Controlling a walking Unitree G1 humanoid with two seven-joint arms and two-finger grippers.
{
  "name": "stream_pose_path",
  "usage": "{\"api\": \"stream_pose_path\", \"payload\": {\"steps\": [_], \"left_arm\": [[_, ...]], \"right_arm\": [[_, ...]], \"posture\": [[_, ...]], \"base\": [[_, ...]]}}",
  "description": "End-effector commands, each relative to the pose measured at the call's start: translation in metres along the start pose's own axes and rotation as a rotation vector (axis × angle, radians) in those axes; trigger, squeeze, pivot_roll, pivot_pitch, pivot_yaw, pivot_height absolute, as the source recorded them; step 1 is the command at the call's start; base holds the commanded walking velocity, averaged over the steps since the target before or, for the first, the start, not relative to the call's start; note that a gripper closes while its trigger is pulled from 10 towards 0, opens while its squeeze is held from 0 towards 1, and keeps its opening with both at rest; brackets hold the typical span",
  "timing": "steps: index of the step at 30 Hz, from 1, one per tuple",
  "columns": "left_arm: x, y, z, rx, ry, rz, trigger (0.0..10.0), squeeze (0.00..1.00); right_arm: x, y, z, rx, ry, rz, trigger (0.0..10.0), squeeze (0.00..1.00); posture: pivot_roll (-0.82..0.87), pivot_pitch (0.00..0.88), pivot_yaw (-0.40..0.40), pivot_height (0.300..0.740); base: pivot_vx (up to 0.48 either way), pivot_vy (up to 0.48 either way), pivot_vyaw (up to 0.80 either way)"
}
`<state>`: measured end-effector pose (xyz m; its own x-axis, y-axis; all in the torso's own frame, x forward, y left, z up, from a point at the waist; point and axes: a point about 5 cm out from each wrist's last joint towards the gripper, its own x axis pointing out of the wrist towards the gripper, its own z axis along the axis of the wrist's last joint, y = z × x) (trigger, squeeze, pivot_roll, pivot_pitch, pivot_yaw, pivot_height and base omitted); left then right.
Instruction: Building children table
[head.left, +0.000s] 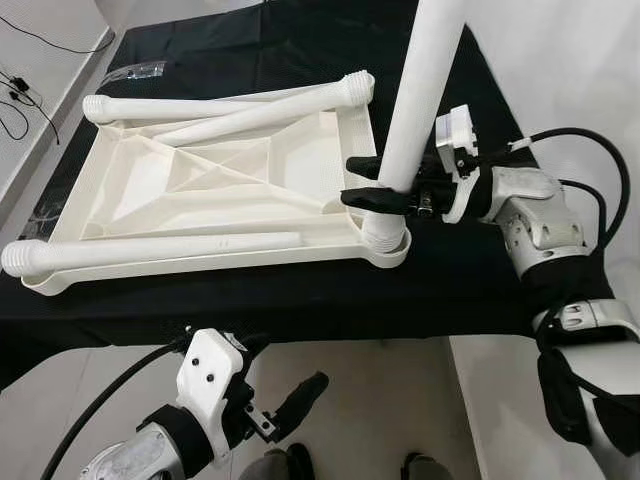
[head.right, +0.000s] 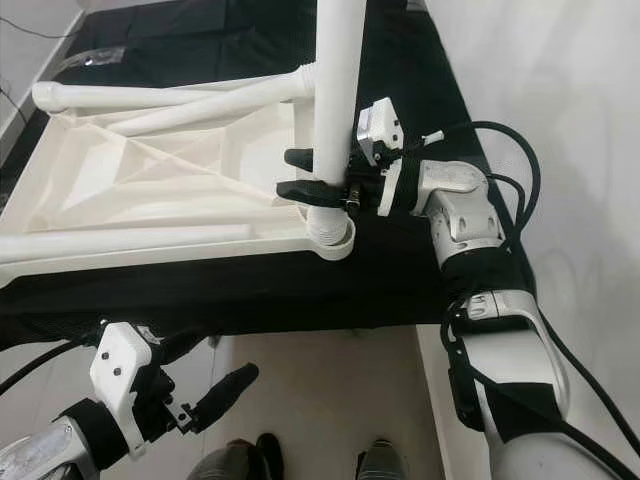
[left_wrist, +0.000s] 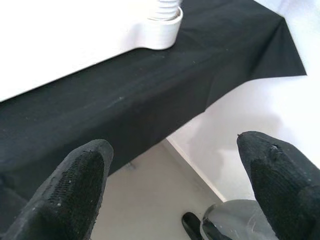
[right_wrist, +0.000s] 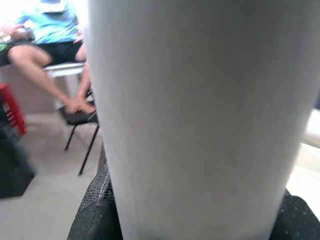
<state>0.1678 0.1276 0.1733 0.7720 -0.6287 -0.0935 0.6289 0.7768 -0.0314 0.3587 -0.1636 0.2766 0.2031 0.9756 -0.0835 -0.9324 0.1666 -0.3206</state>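
A white plastic children's tabletop (head.left: 150, 190) lies upside down on a black-covered table (head.left: 300, 300). Three white legs lie loose across its underside (head.left: 150, 252). Another white leg (head.left: 420, 90) stands upright in the near right corner socket (head.left: 385, 240). My right gripper (head.left: 362, 183) is shut on this upright leg just above the socket; the leg (right_wrist: 200, 120) looms close in the right wrist view. My left gripper (head.left: 290, 395) hangs open in front of the table's front edge, with nothing between its fingers (left_wrist: 75, 195).
The black cloth drapes over the table's front edge (left_wrist: 125, 135). A clear plastic bag (head.left: 135, 70) lies at the far left of the table. A white wall stands to the right. A seated person (right_wrist: 50, 40) is beyond the table. Cables (head.left: 15, 100) lie on the floor at left.
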Motion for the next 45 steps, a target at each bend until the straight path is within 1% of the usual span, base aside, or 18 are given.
{"api": "stream_pose_path", "payload": {"steps": [1, 10, 15, 19, 20, 25, 26, 32, 34, 35, 37, 38, 39, 40, 41, 43, 44, 45], "left_arm": [[-0.003, -0.001, -0.003, -0.006, 0.028, -0.001, 10.0, 0.0], [-0.003, -0.001, -0.002, -0.008, 0.027, -0.003, 10.0, 0.0], [-0.002, -0.001, -0.002, -0.009, 0.026, -0.001, 10.0, 0.0], [-0.002, 0.0, -0.002, -0.009, 0.026, 0.0, 10.0, 0.0], [-0.003, 0.0, -0.002, -0.008, 0.026, 0.0, 10.0, 0.0], [-0.002, 0.0, -0.002, -0.008, 0.027, -0.001, 10.0, 0.0], [-0.002, 0.0, -0.002, -0.008, 0.027, -0.001, 10.0, 0.0], [-0.002, 0.0, -0.002, -0.009, 0.025, 0.0, 10.0, 0.0], [-0.002, 0.0, -0.002, -0.009, 0.025, 0.001, 10.0, 0.0], [-0.002, 0.0, -0.002, -0.009, 0.025, 0.001, 10.0, 0.0], [-0.002, -0.001, -0.002, -0.009, 0.025, 0.002, 10.0, 0.0], [-0.002, -0.001, -0.002, -0.009, 0.025, 0.002, 10.0, 0.0], [-0.002, -0.002, -0.002, -0.01, 0.024, 0.003, 10.0, 0.0], [-0.002, -0.002, -0.002, -0.01, 0.024, 0.003, 10.0, 0.0], [-0.003, -0.003, -0.002, -0.011, 0.024, 0.005, 10.0, 0.0], [-0.004, -0.003, -0.002, -0.015, 0.023, 0.01, 10.0, 0.0], [-0.004, -0.003, -0.002, -0.015, 0.023, 0.01, 10.0, 0.0], [-0.005, -0.004, -0.002, -0.017, 0.024, 0.012, 10.0, 0.0]], "right_arm": [[0.006, 0.016, -0.035, 0.119, 0.131, 0.102, 10.0, 0.0], [0.009, 0.017, -0.033, 0.106, 0.152, 0.128, 10.0, 0.0], [0.014, 0.034, -0.033, 0.09, 0.188, 0.281, 10.0, 0.0], [0.016, 0.038, -0.033, 0.084, 0.196, 0.316, 10.0, 0.0], [0.022, 0.048, -0.035, 0.066, 0.211, 0.374, 10.0, 0.0], [0.029, 0.05, -0.037, 0.064, 0.2, 0.365, 10.0, 0.0], [0.034, 0.045, -0.037, 0.079, 0.188, 0.315, 10.0, 0.0], [0.041, 0.039, -0.039, 0.143, 0.178, 0.197, 10.0, 0.0], [0.048, 0.038, -0.048, 0.232, 0.207, 0.057, 10.0, 0.0], [0.048, 0.038, -0.048, 0.232, 0.207, 0.057, 10.0, 0.0], [0.053, 0.04, -0.059, 0.312, 0.251, -0.074, 10.0, 0.0], [0.053, 0.04, -0.059, 0.312, 0.251, -0.074, 10.0, 0.0], [0.059, 0.049, -0.068, 0.363, 0.259, -0.175, 10.0, 0.0], [0.059, 0.049, -0.068, 0.363, 0.259, -0.175, 10.0, 0.0], [0.063, 0.059, -0.076, 0.405, 0.27, -0.293, 10.0, 0.0], [0.065, 0.081, -0.09, 0.435, 0.306, -0.604, 10.0, 0.0], [0.065, 0.081, -0.09, 0.435, 0.306, -0.604, 10.0, 0.0], [0.064, 0.087, -0.091, 0.434, 0.307, -0.741, 10.0, 0.0]], "posture": [[-0.01, 0.315, 0.116, 0.74], [-0.01, 0.316, 0.111, 0.74], [-0.01, 0.321, 0.111, 0.74], [-0.01, 0.322, 0.112, 0.74], [-0.01, 0.323, 0.113, 0.74], [-0.01, 0.322, 0.113, 0.74], [-0.01, 0.323, 0.109, 0.74], [-0.01, 0.325, 0.105, 0.74], [-0.02, 0.327, 0.097, 0.74], [-0.02, 0.327, 0.097, 0.74], [-0.02, 0.328, 0.089, 0.74], [-0.02, 0.328, 0.089, 0.74], [-0.03, 0.331, 0.079, 0.74], [-0.03, 0.331, 0.079, 0.74], [-0.02, 0.333, 0.077, 0.74], [-0.02, 0.334, 0.082, 0.74], [-0.02, 0.334, 0.082, 0.74], [-0.02, 0.335, 0.088, 0.74]], "base": [[0.0, 0.0, 0.0], [0.0, 0.0, 0.0], [0.0, 0.0, 0.0], [0.0, 0.0, 0.0], [0.0, 0.0, 0.0], [0.0, 0.0, 0.0], [0.0, 0.0, 0.0], [0.0, 0.0, 0.0], [0.0, 0.0, 0.0], [0.0, 0.0, 0.0], [0.0, 0.0, 0.0], [0.0, 0.0, 0.0], [0.0, 0.0, 0.0], [0.0, 0.0, 0.0], [0.0, 0.0, 0.0], [0.0, 0.0, 0.0], [0.0, 0.0, 0.0], [0.0, 0.0, 0.0]]}}
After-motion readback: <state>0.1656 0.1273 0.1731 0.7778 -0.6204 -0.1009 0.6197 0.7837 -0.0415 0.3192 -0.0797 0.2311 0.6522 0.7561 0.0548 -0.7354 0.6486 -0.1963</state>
